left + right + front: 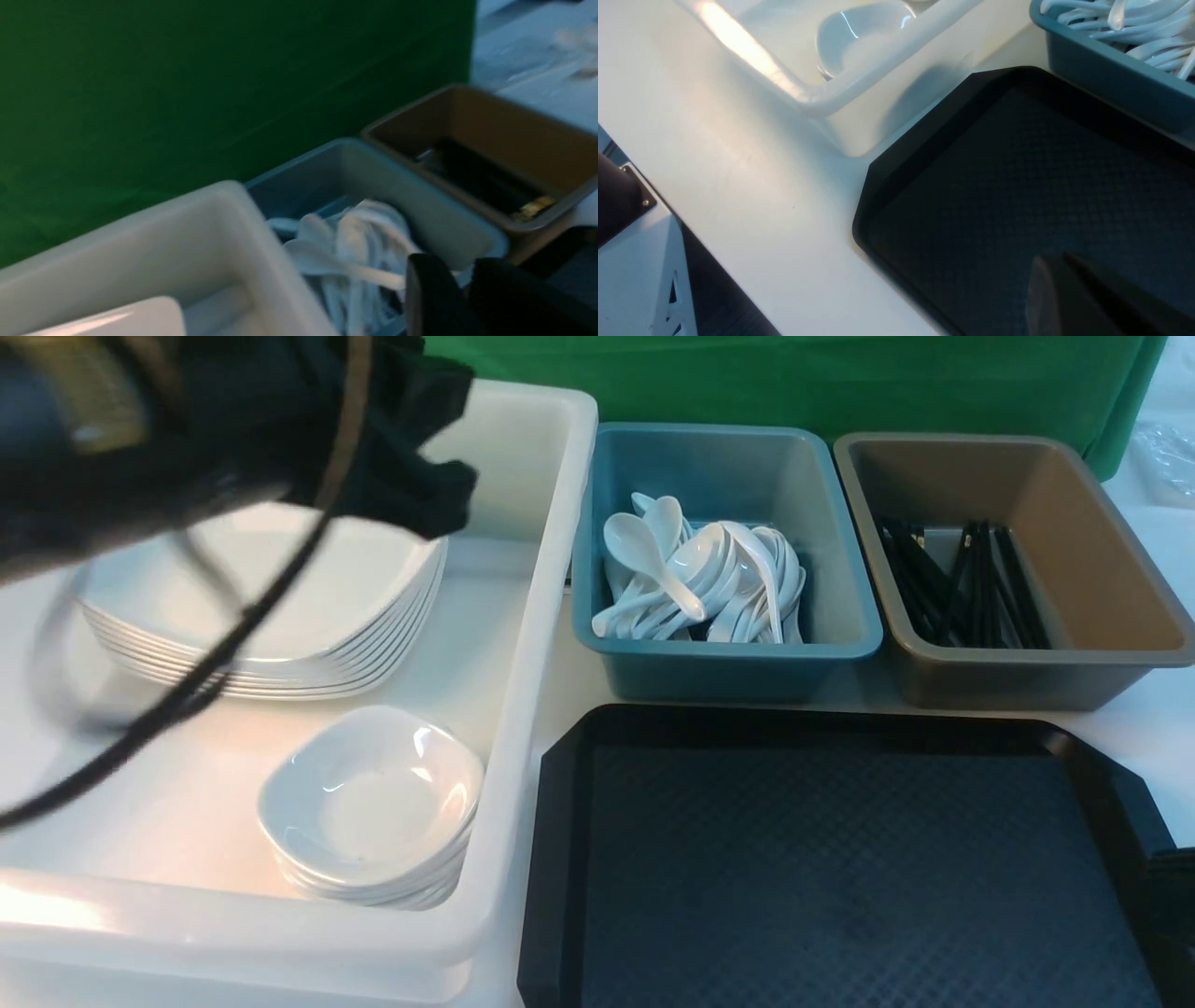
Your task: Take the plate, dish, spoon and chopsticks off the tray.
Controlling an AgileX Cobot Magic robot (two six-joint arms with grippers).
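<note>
Writing or brand marks cannot be read on anything; the only marking is the gold bands on the chopsticks [962, 583], blurred in the left wrist view.

One black tray [840, 868] with a diamond texture lies on the white tabletop [738, 154], nearest the robot, and its surface is bare. Three containers stand beside and beyond it. One white tub [532, 644] on the left holds a stack of large square plates [280, 607], about seven or eight by their edges, and a stack of small dishes [373, 803], roughly four, nearer the robot. One teal bin [728, 653] just past the tray holds a heap of white soup spoons [700, 579], too tangled to count. One brown bin [1018, 663] to its right holds the black chopsticks, a loose bundle too many to count.

The left arm hangs blurred over the plates in the tub. The left pincer [460, 298] shows in its wrist view as two dark fingers [430, 298] with a narrow gap between them; whether they are fully pressed together I cannot tell, and nothing is pinched. The right pincer [1064, 294] hovers over the tray, its fingers pressed together, gripping nothing.
</note>
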